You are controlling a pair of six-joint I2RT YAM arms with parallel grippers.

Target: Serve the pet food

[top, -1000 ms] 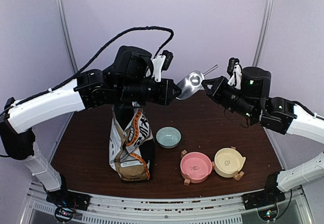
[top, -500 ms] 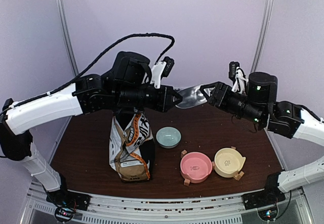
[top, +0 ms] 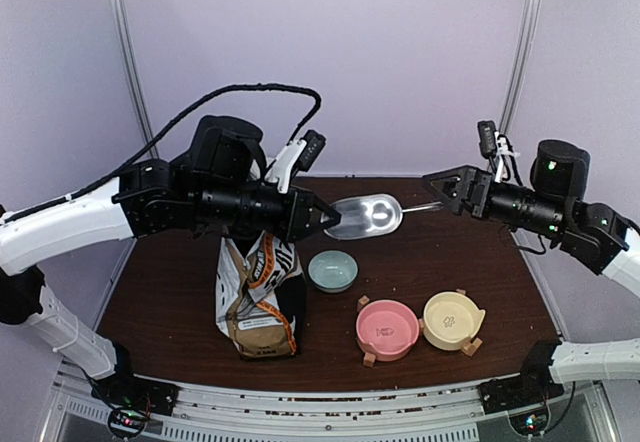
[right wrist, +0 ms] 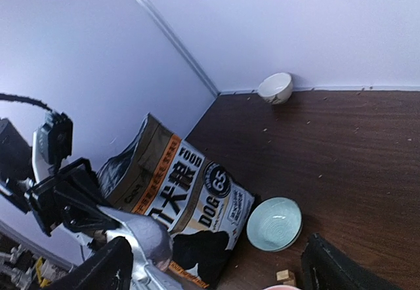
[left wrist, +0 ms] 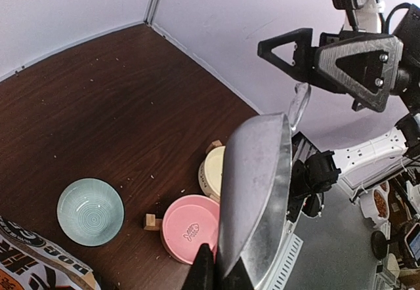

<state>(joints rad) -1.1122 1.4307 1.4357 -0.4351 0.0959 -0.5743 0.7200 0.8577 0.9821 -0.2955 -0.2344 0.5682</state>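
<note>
At frame centre in the top view, my left gripper was clamped on the bowl end of the empty scoop, with the handle aimed at my right gripper, whose jaws stood wide by the handle tip. No pet food showed in the scoop, teal bowl, pink bowl or yellow bowl. I judged it was inside the bag at lower left. The step looked like a scoop handover. Next move: right closes on the handle, left lets go.

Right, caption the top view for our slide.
The left gripper holds the metal scoop over the table; right gripper open near its handle.
</note>
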